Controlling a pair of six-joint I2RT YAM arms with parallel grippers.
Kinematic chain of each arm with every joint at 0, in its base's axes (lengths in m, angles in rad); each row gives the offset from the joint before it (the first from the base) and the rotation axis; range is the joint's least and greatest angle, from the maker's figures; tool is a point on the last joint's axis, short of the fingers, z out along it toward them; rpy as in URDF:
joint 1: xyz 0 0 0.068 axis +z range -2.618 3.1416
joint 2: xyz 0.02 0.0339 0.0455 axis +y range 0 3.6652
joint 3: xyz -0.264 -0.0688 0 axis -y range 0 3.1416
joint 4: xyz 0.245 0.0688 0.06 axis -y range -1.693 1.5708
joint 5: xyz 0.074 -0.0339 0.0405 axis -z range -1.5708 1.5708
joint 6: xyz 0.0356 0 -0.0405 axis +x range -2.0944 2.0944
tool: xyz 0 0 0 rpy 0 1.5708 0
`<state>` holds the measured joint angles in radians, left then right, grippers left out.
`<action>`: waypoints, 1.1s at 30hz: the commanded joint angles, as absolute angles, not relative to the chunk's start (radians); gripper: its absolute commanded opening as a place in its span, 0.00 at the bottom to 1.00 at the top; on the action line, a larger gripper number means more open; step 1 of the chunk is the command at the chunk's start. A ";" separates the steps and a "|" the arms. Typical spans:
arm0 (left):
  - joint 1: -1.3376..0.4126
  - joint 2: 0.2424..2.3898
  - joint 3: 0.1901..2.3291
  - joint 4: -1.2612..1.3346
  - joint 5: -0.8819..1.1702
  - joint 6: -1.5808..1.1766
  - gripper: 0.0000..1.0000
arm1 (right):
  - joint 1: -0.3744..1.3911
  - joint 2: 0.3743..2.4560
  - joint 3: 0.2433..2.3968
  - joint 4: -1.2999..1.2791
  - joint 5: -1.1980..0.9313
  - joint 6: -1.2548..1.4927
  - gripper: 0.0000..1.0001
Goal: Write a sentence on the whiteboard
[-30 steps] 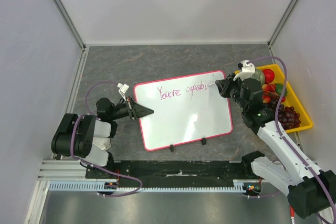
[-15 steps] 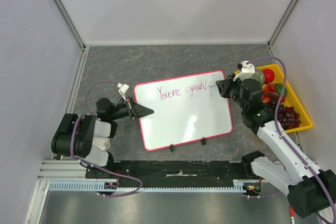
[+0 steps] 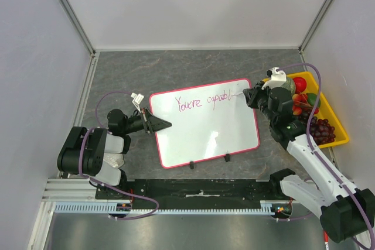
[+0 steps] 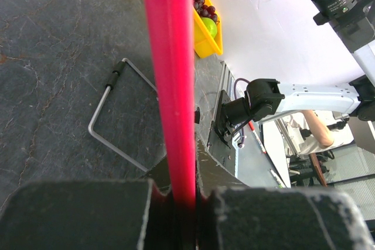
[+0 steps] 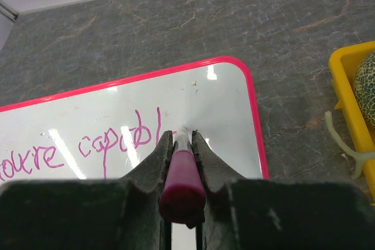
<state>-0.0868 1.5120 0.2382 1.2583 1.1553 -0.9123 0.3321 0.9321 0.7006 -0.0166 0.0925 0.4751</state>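
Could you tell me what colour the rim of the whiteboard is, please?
Pink-red; the whiteboard rim shows best in the right wrist view.

In the right wrist view the sentence (image 5: 88,144) gets chopped by the left edge, so only "oure capabl" can be read there. The marker (image 5: 182,187) is held between the fingers (image 5: 155,162) of the right gripper (image 5: 181,137), and its tip is touching the whiteboard (image 5: 228,103). The yellow tray (image 5: 347,80) is cut off at the right edge (the netted melon (image 5: 366,83) too). From the left wrist, the board is seen edge-on as a blurred red strip, its writing face hidden. From above, the marker can be made out as a thin pale stick.
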 commanded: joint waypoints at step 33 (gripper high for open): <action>-0.089 1.522 0.225 1.273 1.161 -0.825 0.02 | 0.316 0.973 0.726 0.052 0.003 0.492 0.00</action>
<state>-0.0864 1.5120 0.2382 1.2564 1.1553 -0.9123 0.3202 0.9642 0.7116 0.0376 0.0334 0.4892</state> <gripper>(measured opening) 0.076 0.182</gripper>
